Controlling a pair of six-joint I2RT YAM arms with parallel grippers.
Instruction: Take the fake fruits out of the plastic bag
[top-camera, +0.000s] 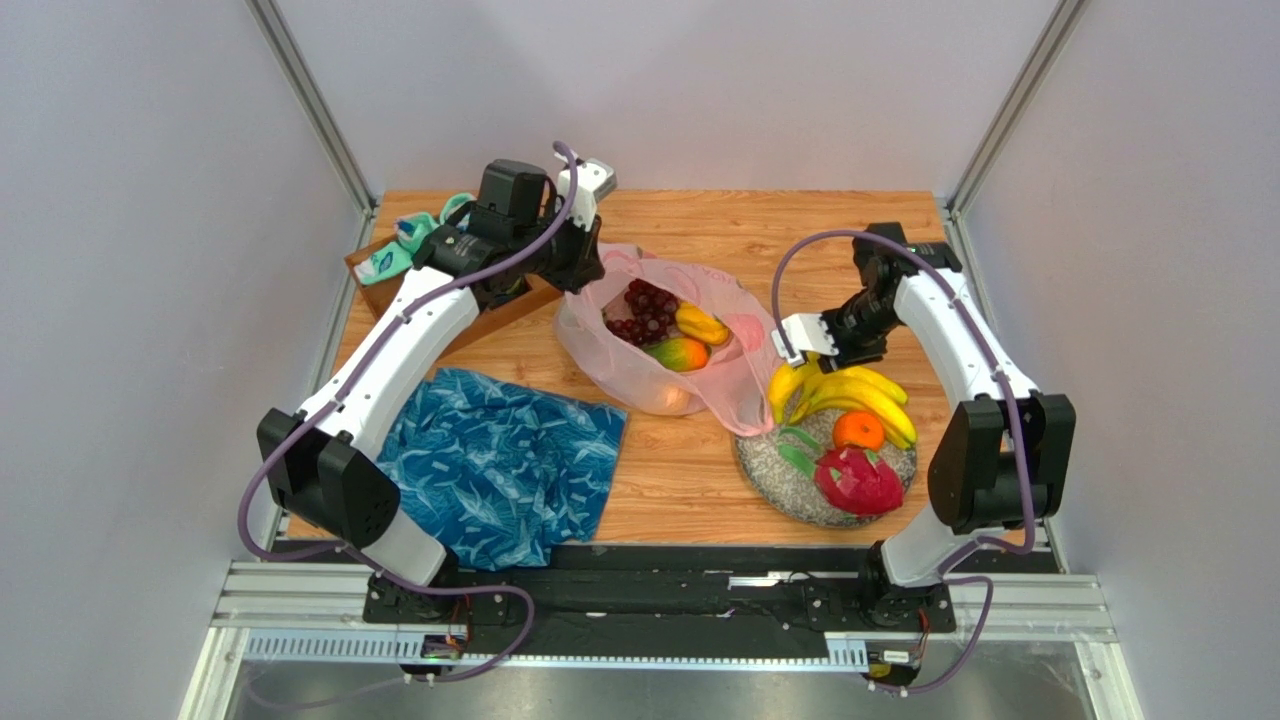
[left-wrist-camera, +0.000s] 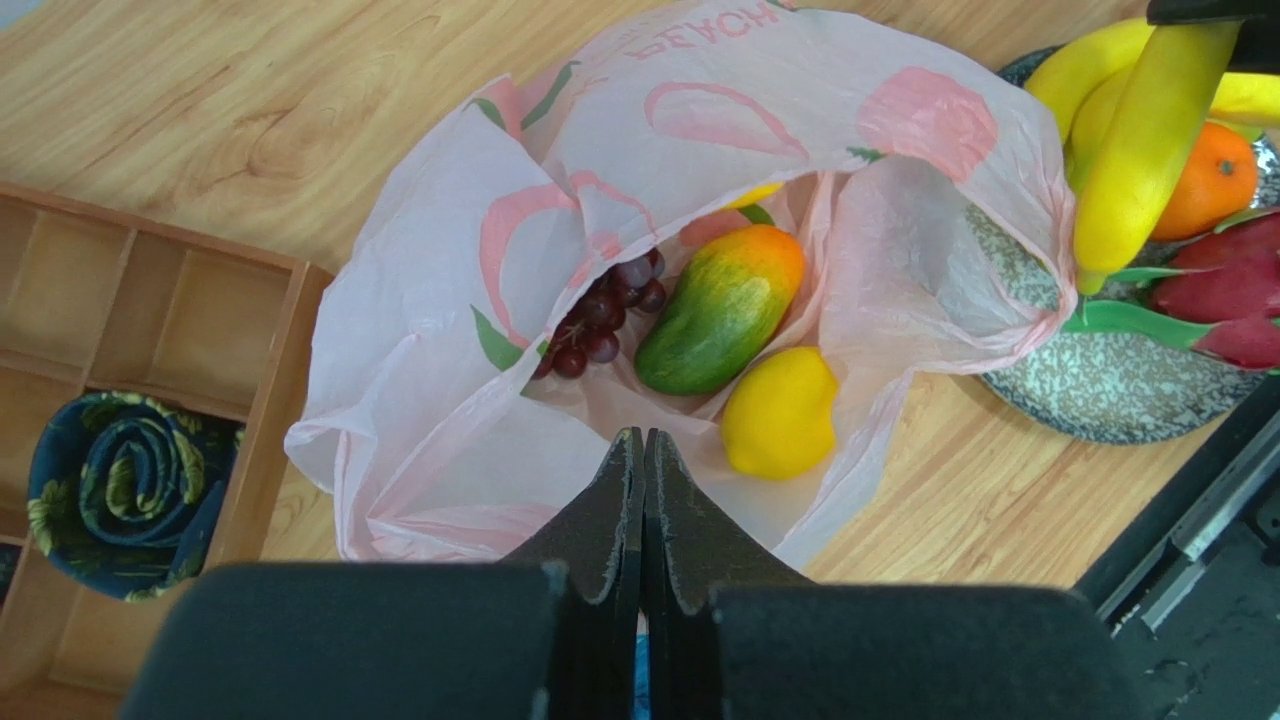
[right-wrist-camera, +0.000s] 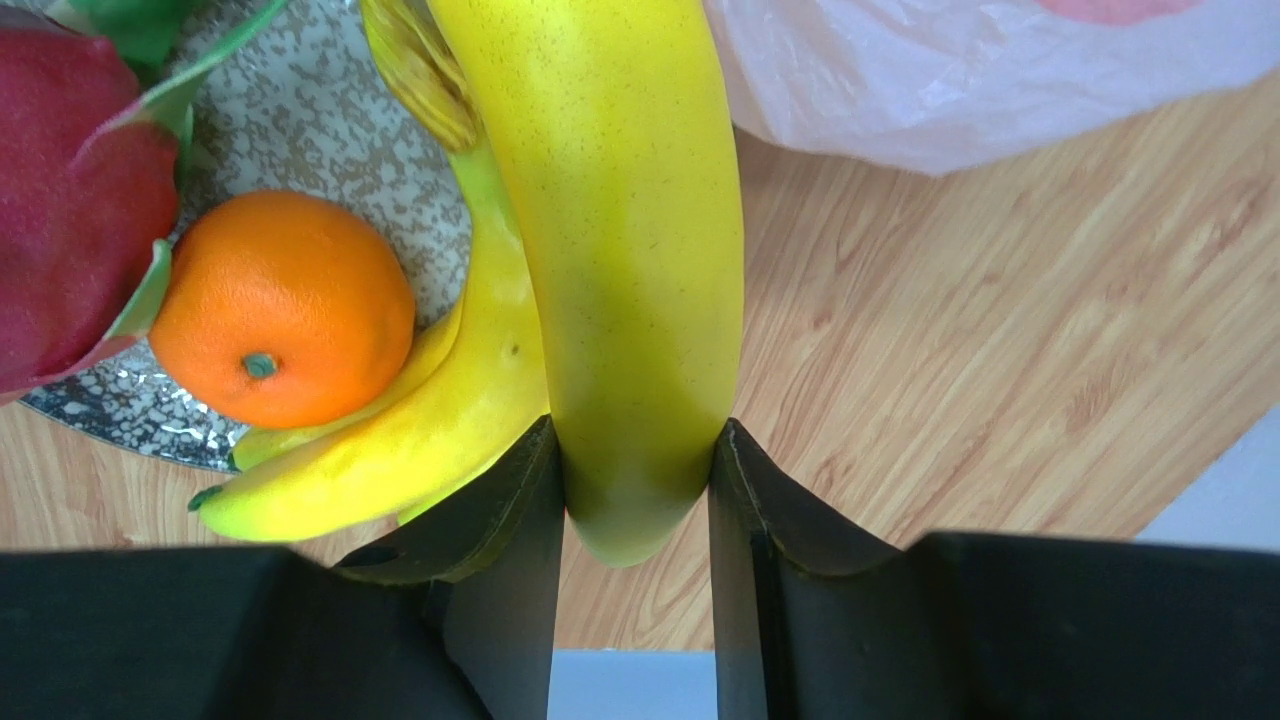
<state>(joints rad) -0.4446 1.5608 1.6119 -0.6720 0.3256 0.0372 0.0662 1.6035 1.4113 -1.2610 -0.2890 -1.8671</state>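
Right end effector (right-wrist-camera: 639, 438) is clamped on the yellow plastic bananas (right-wrist-camera: 631, 180) just beside the crinkly pale-pink plastic bag (left-wrist-camera: 436, 345). Left end effector (left-wrist-camera: 643, 441) is pinched shut well above the bag, with the green-orange mango (left-wrist-camera: 721, 308), yellow lemon (left-wrist-camera: 778, 413) and dark purple grapes (left-wrist-camera: 601, 315) inside.

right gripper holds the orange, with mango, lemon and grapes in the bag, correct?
No: the right gripper holds a banana; the orange lies on the plate, as the right wrist view shows. The mango, lemon and grapes are in the bag.

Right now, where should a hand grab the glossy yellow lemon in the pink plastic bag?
Probably across its narrow middle, from above: the glossy yellow lemon lies uncovered in the open mouth of the pale-pink plastic bag, beside the green-orange mango.
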